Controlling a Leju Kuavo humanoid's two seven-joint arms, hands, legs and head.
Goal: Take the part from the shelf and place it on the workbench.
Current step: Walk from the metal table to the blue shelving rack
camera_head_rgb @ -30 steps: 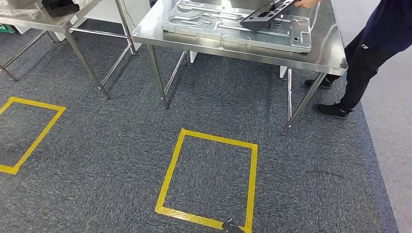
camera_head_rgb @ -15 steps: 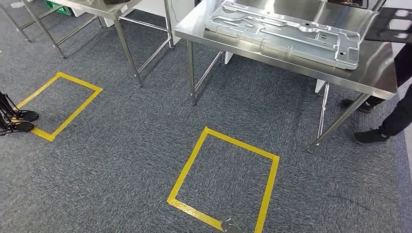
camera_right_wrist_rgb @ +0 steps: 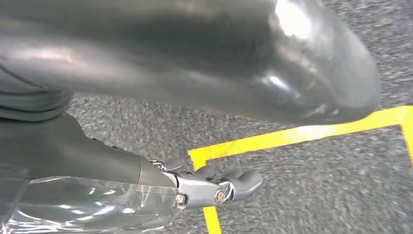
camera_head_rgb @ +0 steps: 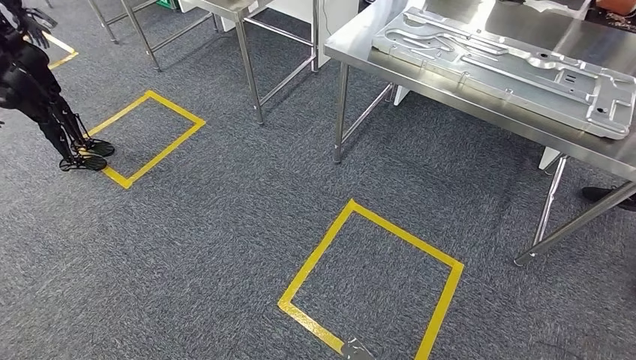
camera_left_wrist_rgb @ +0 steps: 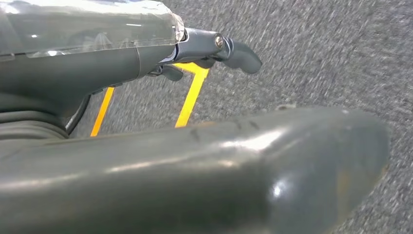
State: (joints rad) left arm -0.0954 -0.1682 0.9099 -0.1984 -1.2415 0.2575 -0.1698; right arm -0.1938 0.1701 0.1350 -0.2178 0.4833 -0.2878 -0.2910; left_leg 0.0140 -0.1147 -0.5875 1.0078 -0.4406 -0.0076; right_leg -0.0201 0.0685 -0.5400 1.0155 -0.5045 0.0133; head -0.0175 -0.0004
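Observation:
The steel workbench stands at the upper right of the head view, carrying a large silver stamped metal plate. Both of my arms hang low over the grey carpet. In the left wrist view my left hand holds nothing, its dark fingers apart and lightly bent above yellow tape. In the right wrist view my right hand is likewise empty, fingers loosely extended over a corner of yellow tape.
A yellow taped square lies on the carpet just ahead, and a second one further left. A dark legged robot figure stands at the far left. Another steel table's legs rise behind. A person's shoe sits by the bench leg.
The camera has turned, sliding the whole scene rightward. The person with the dark part has mostly left the picture, and the dark robot figure has come in at the left.

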